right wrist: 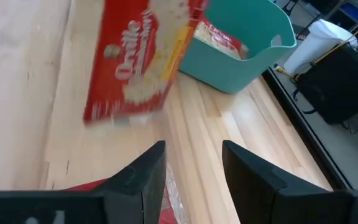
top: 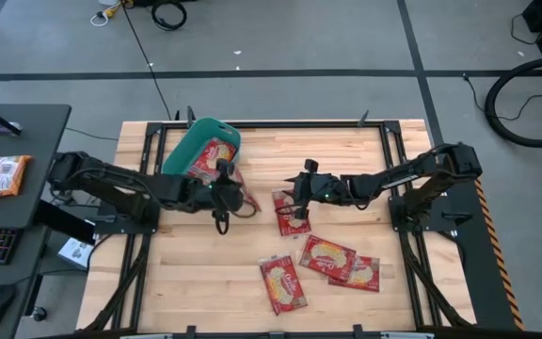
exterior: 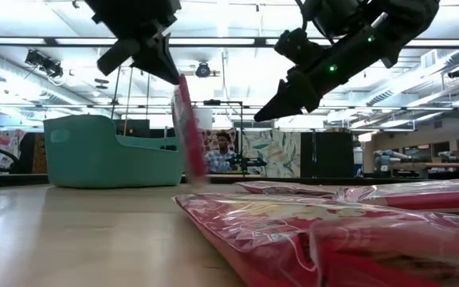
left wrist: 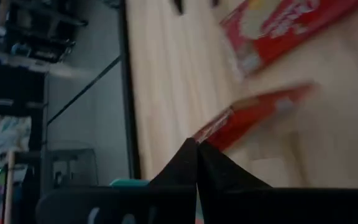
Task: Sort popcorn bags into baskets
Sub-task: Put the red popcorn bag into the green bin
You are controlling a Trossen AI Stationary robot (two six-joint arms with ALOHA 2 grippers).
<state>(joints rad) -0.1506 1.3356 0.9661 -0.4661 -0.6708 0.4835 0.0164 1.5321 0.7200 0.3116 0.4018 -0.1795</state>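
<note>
My left gripper (top: 226,193) is shut on a red popcorn bag (exterior: 186,119) with a cream panel, just right of the teal basket (top: 200,146). The same bag (right wrist: 135,62) shows in the right wrist view. The basket stands at the table's far left and has packets (top: 213,153) inside. My right gripper (right wrist: 191,149) is open and empty, hovering over another packet (top: 290,215) that lies flat at mid table. Three more bags (top: 326,256) lie flat toward the near edge. My left gripper pinches the popcorn bag by its upper end (exterior: 178,80) between the two shut fingers, coming from above. The bag hangs below the fingers, nearly upright and edge-on to the low view. Its lower edge (right wrist: 123,115) appears off the wood.
A side table (top: 17,188) with a keyboard and snack packets stands left of the work table. Bare wood lies along the near left of the table (top: 196,273). Metal frame rails (top: 149,151) run along both sides. A person (exterior: 223,151) shows far behind.
</note>
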